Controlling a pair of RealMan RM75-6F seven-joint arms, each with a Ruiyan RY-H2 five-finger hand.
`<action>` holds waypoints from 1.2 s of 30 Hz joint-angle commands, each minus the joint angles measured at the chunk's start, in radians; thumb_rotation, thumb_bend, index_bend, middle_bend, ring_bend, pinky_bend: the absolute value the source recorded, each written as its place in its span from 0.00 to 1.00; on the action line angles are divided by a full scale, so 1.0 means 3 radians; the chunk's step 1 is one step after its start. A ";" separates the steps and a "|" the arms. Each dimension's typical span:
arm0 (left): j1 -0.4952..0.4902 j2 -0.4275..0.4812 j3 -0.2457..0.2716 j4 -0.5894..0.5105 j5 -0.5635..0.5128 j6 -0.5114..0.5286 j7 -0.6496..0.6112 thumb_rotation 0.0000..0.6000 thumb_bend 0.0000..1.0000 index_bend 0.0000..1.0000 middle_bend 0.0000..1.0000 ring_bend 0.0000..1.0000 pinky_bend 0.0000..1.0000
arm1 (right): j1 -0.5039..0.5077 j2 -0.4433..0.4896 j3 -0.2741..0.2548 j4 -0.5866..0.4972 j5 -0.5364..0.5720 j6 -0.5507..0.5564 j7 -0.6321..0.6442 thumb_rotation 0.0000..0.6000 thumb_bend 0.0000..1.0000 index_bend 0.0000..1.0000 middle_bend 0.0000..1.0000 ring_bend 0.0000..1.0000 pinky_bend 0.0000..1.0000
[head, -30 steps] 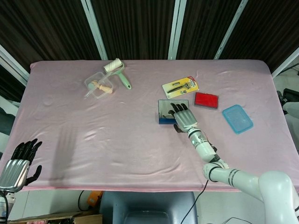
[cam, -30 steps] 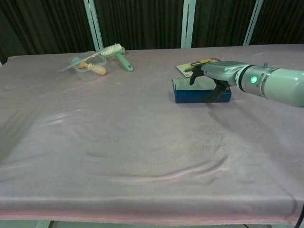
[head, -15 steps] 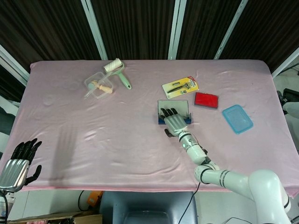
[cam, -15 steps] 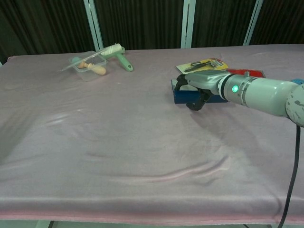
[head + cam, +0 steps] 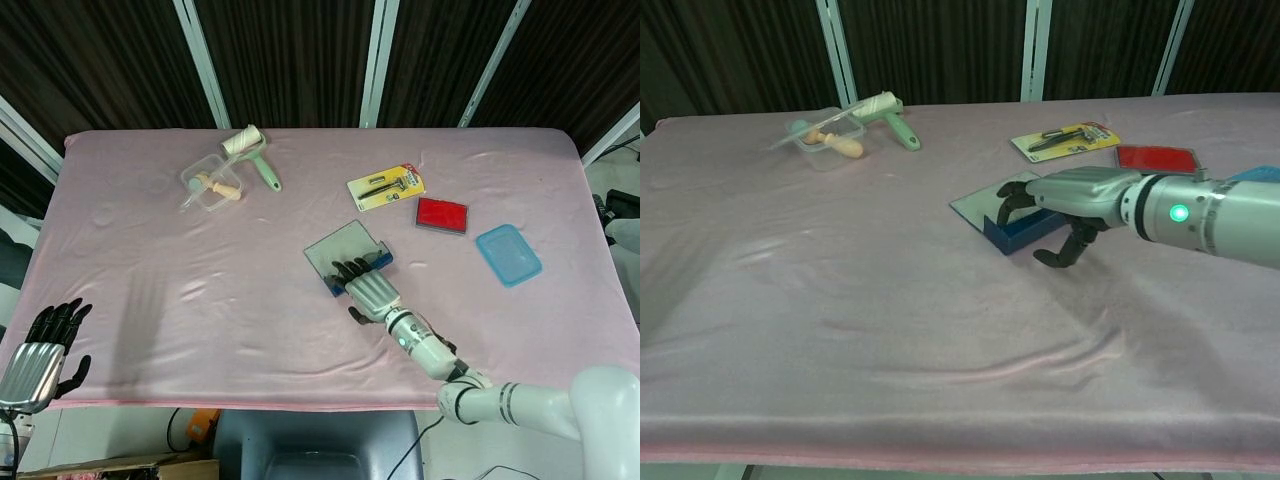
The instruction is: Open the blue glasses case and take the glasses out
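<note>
The blue glasses case [image 5: 338, 249] lies open and turned at an angle near the table's middle, its grey inside [image 5: 989, 200] facing up and a blue side wall [image 5: 1018, 236] facing me. My right hand [image 5: 372, 292] reaches over it from the near side. Its fingertips [image 5: 1012, 199] reach in behind the blue wall, while the thumb [image 5: 1058, 256] curls in front of the case, apparently off it. No glasses are visible. My left hand [image 5: 40, 352] hangs off the table's near left corner, fingers apart and holding nothing.
A lint roller [image 5: 255, 160] and a clear container [image 5: 210, 185] sit at the back left. A yellow carded tool pack [image 5: 386, 187], a red flat box [image 5: 441, 215] and a light blue lid [image 5: 508, 254] lie right of the case.
The case has slid toward me and to the left under my right hand, turning from square-on to diagonal. The right hand came back with it. The left hand has stayed put.
</note>
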 commanded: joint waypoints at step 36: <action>-0.0027 -0.0067 0.0030 -0.0010 -0.0031 -0.0109 0.0176 1.00 0.44 0.00 0.00 0.00 0.04 | -0.0135 0.0019 -0.0086 0.1065 -0.0336 -0.0173 0.0190 1.00 0.60 0.33 0.10 0.08 0.00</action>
